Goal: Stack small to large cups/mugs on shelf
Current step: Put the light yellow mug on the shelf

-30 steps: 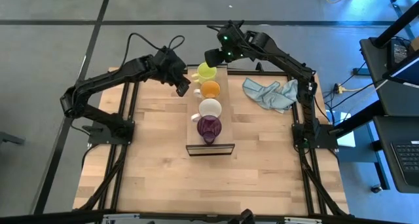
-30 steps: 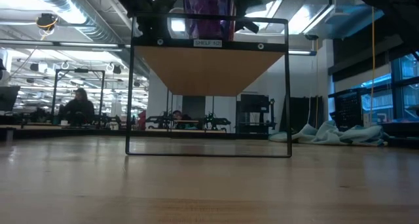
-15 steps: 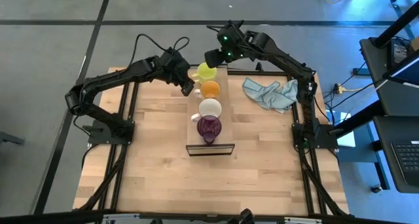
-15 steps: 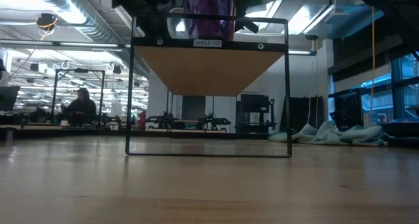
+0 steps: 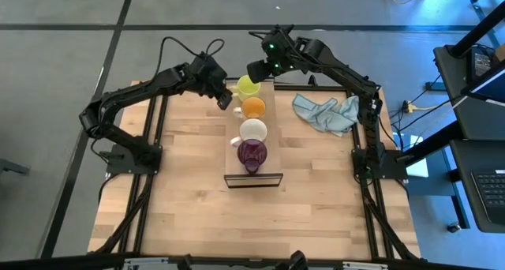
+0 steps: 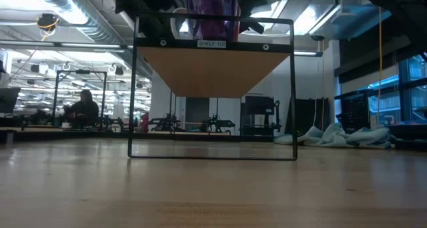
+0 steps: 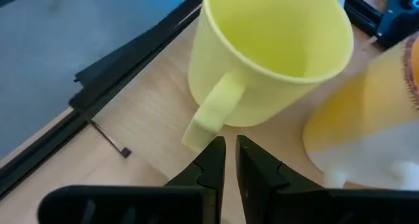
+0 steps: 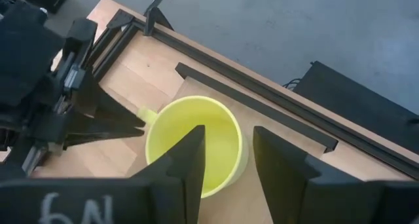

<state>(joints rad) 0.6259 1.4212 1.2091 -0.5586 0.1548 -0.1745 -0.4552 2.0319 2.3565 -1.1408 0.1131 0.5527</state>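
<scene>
Four mugs stand in a row on the shelf [image 5: 273,144]: yellow [image 5: 248,86] at the far end, then orange [image 5: 253,107], white [image 5: 253,131] and dark purple [image 5: 252,154] beside the dark frame. My left gripper [image 5: 226,101] is shut, its tips [image 7: 230,143] at the yellow mug's handle [image 7: 211,111], which points toward the table's left. My right gripper [image 8: 229,135] hangs open over the yellow mug [image 8: 194,145]. One of its fingers is above the hollow and the other outside the far wall, with room on both sides. My left gripper comes slanting down from the table's left, and its shut fingertips [image 7: 218,145] stand right at the lower end of the yellow mug's handle [image 7: 196,133]. Whether they touch it, I cannot tell. The mug stands upright on the shelf.
A blue-grey cloth [image 5: 327,112] lies crumpled on the table to the right of the shelf. In the low view the shelf's dark frame [image 6: 213,43] rises off the tabletop, with the purple mug [image 6: 213,13] on top. People sit at desks far behind.
My left gripper has moved toward the table's right and far side and a little down, closing on the yellow mug's handle. Its fingers have stayed shut. The mugs have kept their places.
</scene>
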